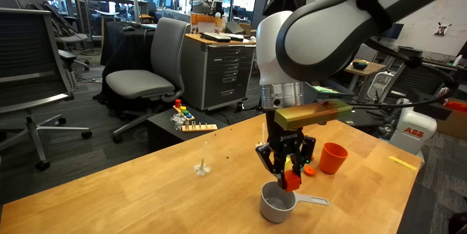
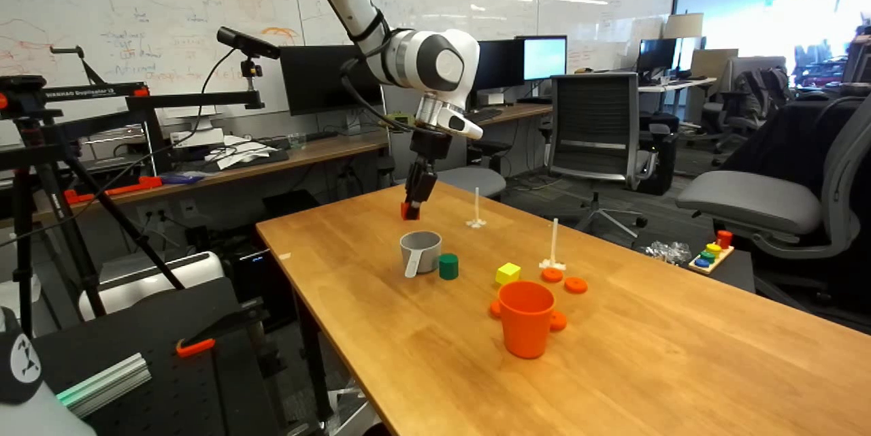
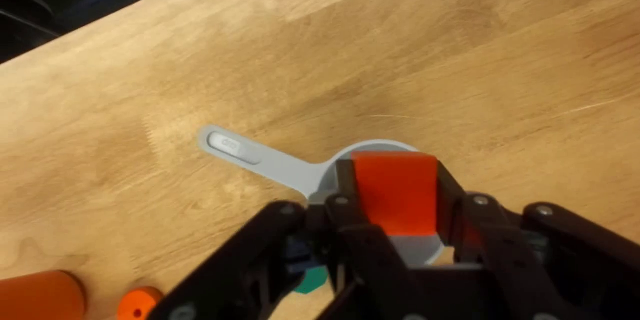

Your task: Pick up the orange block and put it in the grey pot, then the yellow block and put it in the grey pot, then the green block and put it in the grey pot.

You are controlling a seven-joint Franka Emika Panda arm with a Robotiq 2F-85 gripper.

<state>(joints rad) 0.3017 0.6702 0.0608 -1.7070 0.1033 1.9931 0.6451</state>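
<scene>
Orange-red and boxy, the orange block [image 3: 397, 192] is clamped in the gripper [image 1: 291, 181], its two fingers pressing on opposite sides, as close together as the block lets them. It hangs above the tabletop [image 2: 646, 354]. In the wrist view it covers much of the mouth of the grey pot [image 1: 271, 210], which stands upright with its handle [image 3: 265, 160] sticking out to one side. The green block [image 2: 448, 266] is just beside the pot; whether they touch is hard to tell. Farther off sits the yellow block [image 2: 507, 273], near an upright orange cup [image 2: 526, 324]. Two orange discs [image 2: 576, 285] lie near a thin white stick [image 2: 554, 245], and two more show partly behind the cup in an exterior view. Another white stick [image 2: 477, 208] stands well apart from it. Past the tabletop, a toy [image 2: 711, 256] with coloured pieces rests on a black stand [image 1: 162, 128], among office chairs [image 2: 595, 126].
</scene>
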